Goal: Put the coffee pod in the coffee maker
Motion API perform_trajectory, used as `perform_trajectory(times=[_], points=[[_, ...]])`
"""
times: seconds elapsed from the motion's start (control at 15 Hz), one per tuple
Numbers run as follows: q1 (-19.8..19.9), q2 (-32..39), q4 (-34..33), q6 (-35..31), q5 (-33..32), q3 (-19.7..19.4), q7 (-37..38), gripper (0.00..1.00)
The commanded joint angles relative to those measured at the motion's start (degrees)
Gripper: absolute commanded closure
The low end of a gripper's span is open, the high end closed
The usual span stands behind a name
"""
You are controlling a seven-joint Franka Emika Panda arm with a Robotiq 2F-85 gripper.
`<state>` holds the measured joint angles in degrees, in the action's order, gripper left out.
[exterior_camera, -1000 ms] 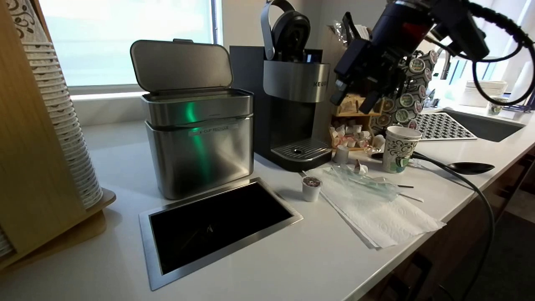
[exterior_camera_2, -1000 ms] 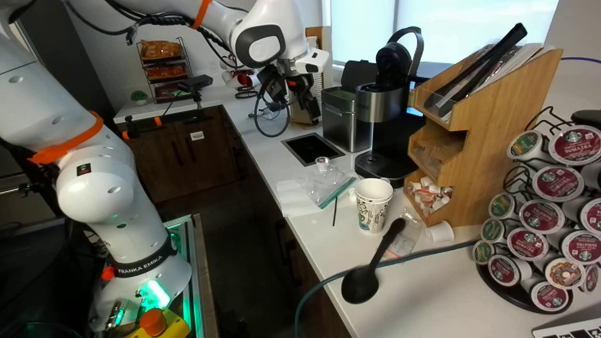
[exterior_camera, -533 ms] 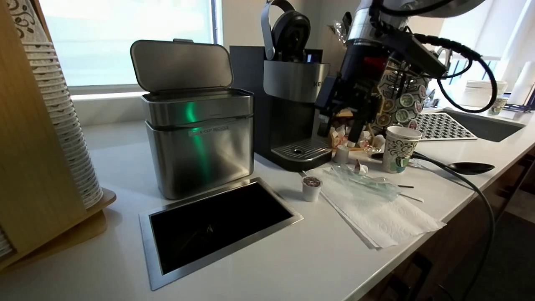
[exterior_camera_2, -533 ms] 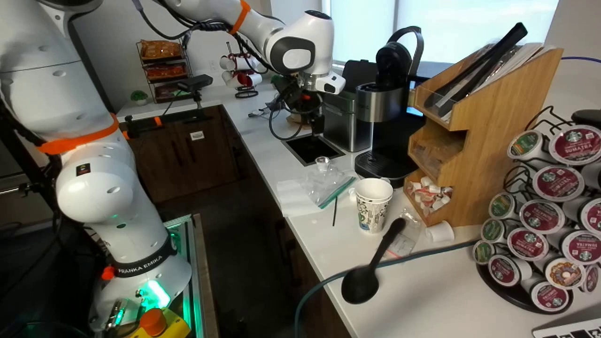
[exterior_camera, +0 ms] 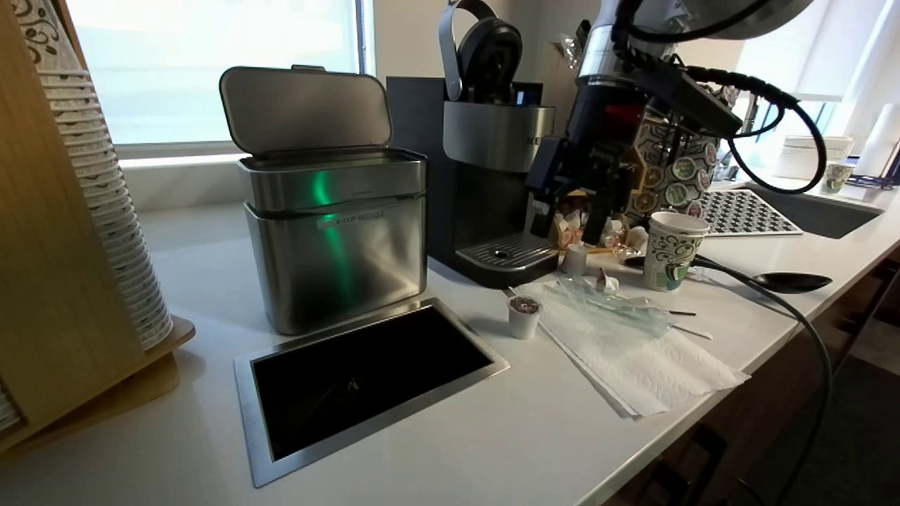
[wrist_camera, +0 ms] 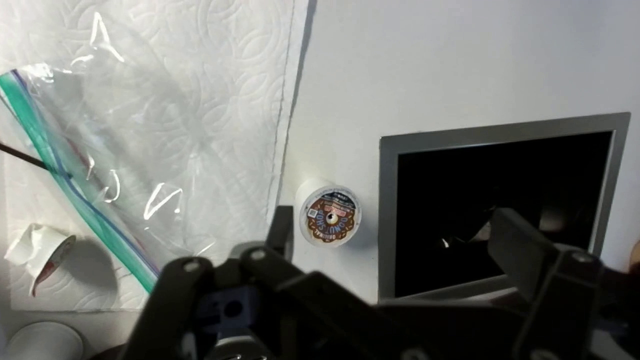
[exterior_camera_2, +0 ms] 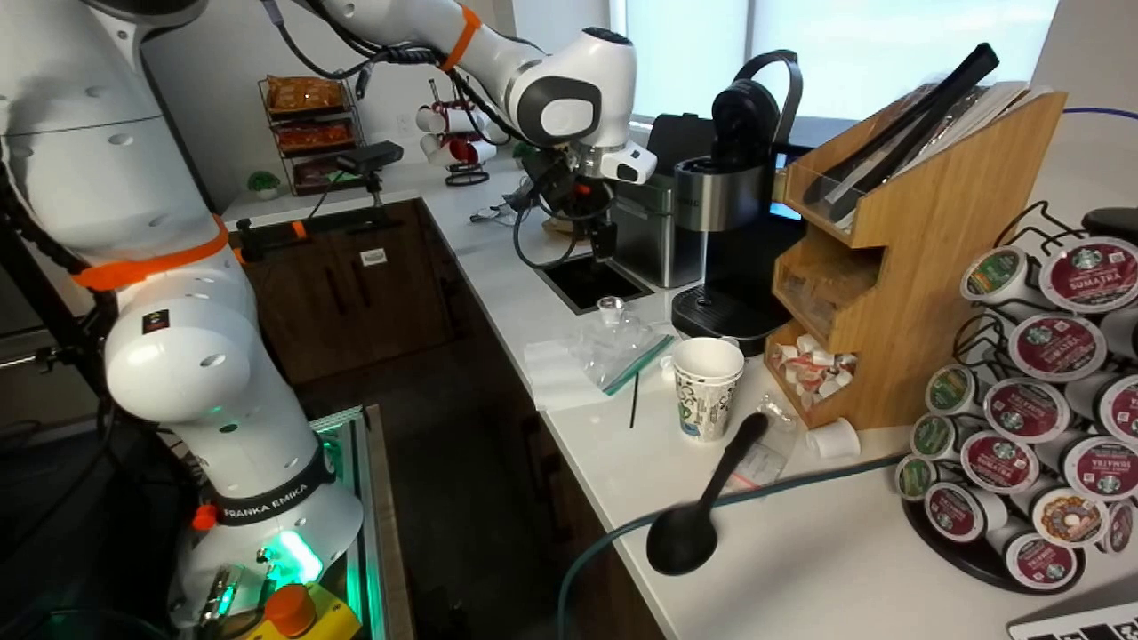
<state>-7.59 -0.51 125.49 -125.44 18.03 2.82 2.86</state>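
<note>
Nearest in your wrist view, the Robotiq gripper hangs over the counter w/ fingers spread wide, released. Lower down you've got the Original Donut Shop coffee pod, upright on that surface, btwn the paper towel w/ the green-sealed zip bag lying on it & the steel-framed cutout. Farther off, in an exterior view, your Keurig coffee maker has its top flipped up, next to the steel K-cup recycle bin, lid also up.

Coffee maker partly behind pincer
</note>
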Motion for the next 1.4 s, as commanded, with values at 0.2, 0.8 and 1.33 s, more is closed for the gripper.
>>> perform_trajectory(times=[0.2,0.8,1.33], points=[[0.4,11.0,-7.9,3.5,-6.9,1.0,6.0,0.00],[-2.7,21.1,-19.9,10.6,-16.5,2.5,10.3,0.00],[-2.6,25.7,-24.0,12.8,-16.3,2.1,9.4,0.00]])
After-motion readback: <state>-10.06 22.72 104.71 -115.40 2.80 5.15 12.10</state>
